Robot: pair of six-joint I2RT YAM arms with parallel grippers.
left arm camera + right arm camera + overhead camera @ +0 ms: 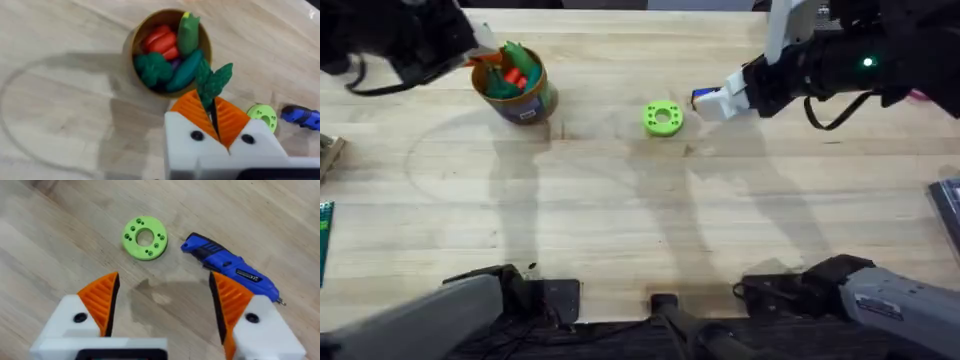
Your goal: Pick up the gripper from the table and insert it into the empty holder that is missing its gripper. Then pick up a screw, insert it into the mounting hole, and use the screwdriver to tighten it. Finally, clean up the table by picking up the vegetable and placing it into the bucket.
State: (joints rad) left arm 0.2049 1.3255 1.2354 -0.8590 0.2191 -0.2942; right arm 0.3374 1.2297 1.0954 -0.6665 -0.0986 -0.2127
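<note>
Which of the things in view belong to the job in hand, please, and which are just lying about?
Job: vegetable pinched in the left gripper; bucket of toy food beneath it; screwdriver lying by the open right gripper.
Lying about: lime green ring.

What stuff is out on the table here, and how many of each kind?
Bucket of toy food: 1
Lime green ring: 1
Blue screwdriver: 1
Leafy green vegetable, pinched in the left gripper over the bucket: 1
Total: 4

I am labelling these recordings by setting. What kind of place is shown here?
Probably a robot test bench: a bare wooden table, a bucket of toy vegetables, a lime green ring and a blue screwdriver lying between two arms.
</note>
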